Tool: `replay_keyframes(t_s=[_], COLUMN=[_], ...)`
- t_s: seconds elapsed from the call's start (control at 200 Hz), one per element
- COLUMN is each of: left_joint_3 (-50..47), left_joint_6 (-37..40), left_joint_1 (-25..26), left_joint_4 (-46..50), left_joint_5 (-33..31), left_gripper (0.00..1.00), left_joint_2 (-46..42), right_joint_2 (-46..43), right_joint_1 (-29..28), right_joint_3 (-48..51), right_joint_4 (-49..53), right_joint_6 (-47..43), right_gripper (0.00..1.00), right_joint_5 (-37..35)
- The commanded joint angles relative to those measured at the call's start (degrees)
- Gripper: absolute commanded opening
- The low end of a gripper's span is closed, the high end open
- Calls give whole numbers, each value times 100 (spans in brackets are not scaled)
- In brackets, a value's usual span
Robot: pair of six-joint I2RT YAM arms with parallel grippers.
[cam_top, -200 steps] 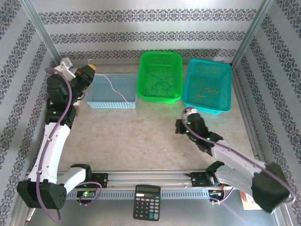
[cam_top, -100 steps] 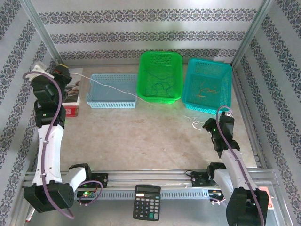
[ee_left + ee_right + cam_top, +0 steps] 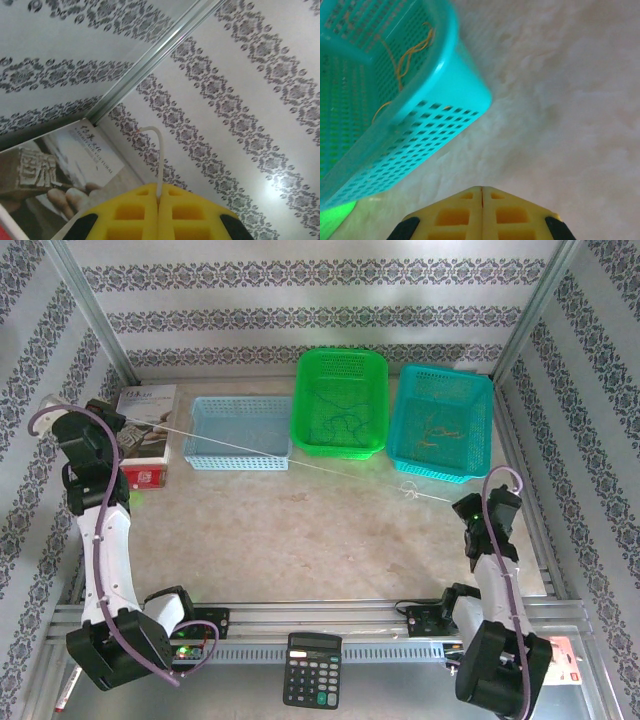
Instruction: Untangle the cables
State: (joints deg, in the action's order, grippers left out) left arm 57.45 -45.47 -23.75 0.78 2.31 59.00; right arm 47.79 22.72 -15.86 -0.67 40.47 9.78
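A thin white cable [image 3: 300, 464] runs taut across the table, passing over the light-blue basket [image 3: 238, 462]. It goes from my left gripper [image 3: 112, 420] at the far left to my right gripper [image 3: 468, 508] at the right. It has a small knot [image 3: 405, 490] near its right end. The left gripper [image 3: 158, 196] is shut on the white cable, whose short end [image 3: 156, 145] curls out above the yellow pads. My right gripper [image 3: 482, 189] is shut, with no wire showing past its tips. Dark blue cables [image 3: 335, 425] lie in the green basket [image 3: 340, 365]. Yellowish cables [image 3: 405, 55] lie in the teal basket [image 3: 455, 95].
A book [image 3: 145, 410] and a red box [image 3: 150, 475] lie at the left by the left arm. A calculator [image 3: 313, 668] sits on the front rail. Patterned walls enclose the table on three sides, and the baskets stand in a row at the back.
Both arms swung outward, the left toward the left wall and the right toward the right edge. The white cable came out of the light-blue basket and is now stretched straight between them.
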Motion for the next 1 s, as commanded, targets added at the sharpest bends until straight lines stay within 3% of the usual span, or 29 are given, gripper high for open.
replay_keyframes(t_s=[0.0,0.15,0.28,0.35,0.52,0.664,0.804,0.994], left_joint_3=[-38,-75,-139,-100,-112,-262,-392,-280], left_joint_6=[41,128,180,231,249,281,259,410], left_joint_1=[-225,-230,-236,-213,-91,148,513,1319], left_joint_4=[-449,-503,-945,-1091,-871,-605,-415,-37], left_joint_5=[-587,-477,461,1204,2636,3153,3290,3058], left_gripper=[0,0,0,0,0,0,0,0], left_joint_2=[-46,-46,29,80,45,-176,-323,-423], right_joint_2=[49,67,163,21,-557,-453,44,1724], right_joint_1=[591,1101,567,-49,-1551,-2462,-3860,-5785], right_joint_3=[143,210,70,-9,34,-56,-346,-1542], right_joint_4=[-46,-261,-562,-549,-357,-385,-444,-697], right_joint_6=[87,255,188,129,145,-17,-236,-689], right_gripper=[0,0,0,0,0,0,0,36], right_joint_5=[-293,60,895,1071,726,902,452,-134])
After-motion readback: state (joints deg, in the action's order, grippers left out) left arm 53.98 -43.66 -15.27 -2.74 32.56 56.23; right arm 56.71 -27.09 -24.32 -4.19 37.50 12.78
